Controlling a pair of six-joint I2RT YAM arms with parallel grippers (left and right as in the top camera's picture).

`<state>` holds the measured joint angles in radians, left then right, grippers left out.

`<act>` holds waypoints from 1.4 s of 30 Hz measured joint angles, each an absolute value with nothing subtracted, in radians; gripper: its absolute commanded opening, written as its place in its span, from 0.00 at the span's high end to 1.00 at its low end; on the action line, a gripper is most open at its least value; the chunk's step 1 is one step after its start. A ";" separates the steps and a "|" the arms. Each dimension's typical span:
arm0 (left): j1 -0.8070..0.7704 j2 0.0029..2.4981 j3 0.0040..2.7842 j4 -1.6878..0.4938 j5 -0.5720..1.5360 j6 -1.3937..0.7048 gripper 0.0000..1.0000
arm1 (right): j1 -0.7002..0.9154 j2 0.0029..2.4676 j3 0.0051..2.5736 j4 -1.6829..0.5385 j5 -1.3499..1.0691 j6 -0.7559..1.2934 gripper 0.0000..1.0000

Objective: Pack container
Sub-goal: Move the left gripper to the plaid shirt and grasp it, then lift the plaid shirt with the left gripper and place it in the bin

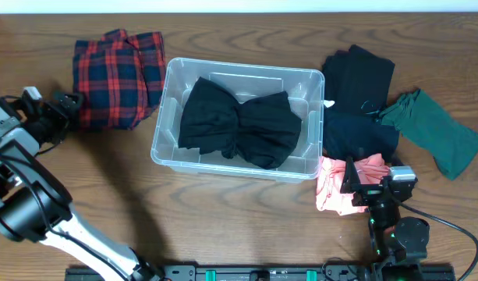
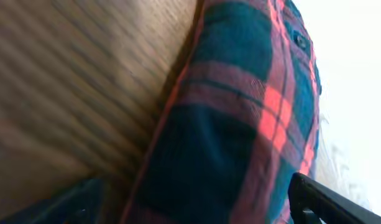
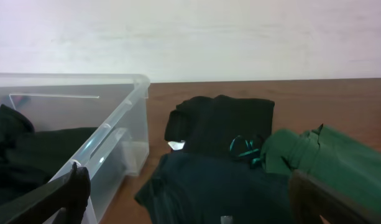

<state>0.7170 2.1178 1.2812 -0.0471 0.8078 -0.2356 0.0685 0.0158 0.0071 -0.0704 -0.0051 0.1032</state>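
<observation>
The container [image 1: 246,68] is a clear tub in the middle of the table, with a bunched black garment [image 1: 235,121] inside. A red plaid garment [image 1: 118,74] lies to its left. My left gripper [image 1: 73,105] is open at the plaid's left edge. In the left wrist view its fingers [image 2: 196,214] sit wide apart on either side of the plaid cloth [image 2: 240,124]. My right gripper [image 1: 355,181] is open and empty over a pink garment [image 1: 336,187]. In the right wrist view its fingers [image 3: 193,199] spread above a navy garment [image 3: 221,186], with the container [image 3: 119,118] to the left.
Right of the container lie a black garment [image 1: 359,74], the navy garment [image 1: 359,136] and a green garment [image 1: 437,133]. The black [image 3: 221,124] and green [image 3: 327,155] ones also show in the right wrist view. Bare wood runs along the table's front.
</observation>
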 measured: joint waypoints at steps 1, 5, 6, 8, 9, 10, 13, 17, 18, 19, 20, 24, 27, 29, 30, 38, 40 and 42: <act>0.715 2.127 1.287 -0.036 0.817 -0.236 0.05 | 0.068 0.016 0.007 -0.070 -0.005 0.103 0.01; 0.696 2.146 1.306 -0.013 0.832 -0.235 0.08 | 0.069 0.016 0.007 -0.070 -0.005 0.103 0.01; 0.686 2.149 1.307 -0.013 0.833 -0.236 0.13 | 0.069 0.016 0.007 -0.070 -0.005 0.103 0.01; 0.662 2.156 1.308 -0.010 0.835 -0.239 0.23 | 0.068 0.016 0.007 -0.070 -0.005 0.103 0.01; 0.651 2.158 1.308 -0.010 0.835 -0.240 0.25 | 0.068 0.016 0.007 -0.070 -0.005 0.103 0.01; 0.641 2.159 1.308 -0.010 0.835 -0.238 0.29 | 0.068 0.016 0.007 -0.070 -0.005 0.103 0.01; 0.614 2.160 1.308 -0.010 0.835 -0.241 0.48 | 0.069 0.016 0.007 -0.070 -0.005 0.103 0.01; 0.597 2.160 1.310 -0.028 0.839 -0.249 0.74 | 0.069 0.016 0.007 -0.070 -0.005 0.103 0.01; 0.597 2.160 1.310 -0.031 0.842 -0.248 0.78 | 0.069 0.016 0.007 -0.070 -0.005 0.103 0.01; 0.598 2.160 1.310 -0.036 0.850 -0.246 0.81 | 0.068 0.016 0.007 -0.070 -0.005 0.103 0.01; 0.599 2.160 1.310 -0.039 0.860 -0.250 0.88 | 0.068 0.016 0.007 -0.070 -0.005 0.103 0.01; 0.601 2.160 1.310 -0.047 0.936 -0.257 0.94 | 0.069 0.016 0.007 -0.070 -0.005 0.103 0.01; 0.605 2.160 1.310 -0.061 1.007 -0.267 0.94 | 0.068 0.016 0.007 -0.070 -0.005 0.103 0.01; 0.609 2.157 1.310 -0.070 1.056 -0.286 0.94 | 0.069 0.016 0.007 -0.070 -0.005 0.103 0.01; 0.611 2.151 1.310 -0.073 1.079 -0.296 0.94 | 0.068 0.016 0.007 -0.070 -0.005 0.103 0.01; 0.613 1.858 1.306 -0.079 1.185 -0.445 0.94 | 0.069 0.016 0.007 -0.070 -0.005 0.103 0.01; 0.614 1.733 1.306 -0.073 1.198 -0.480 0.94 | 0.069 0.016 0.007 -0.070 -0.005 0.103 0.01; 0.615 1.606 1.306 -0.070 1.208 -0.514 0.94 | 0.069 0.016 0.007 -0.070 -0.005 0.103 0.01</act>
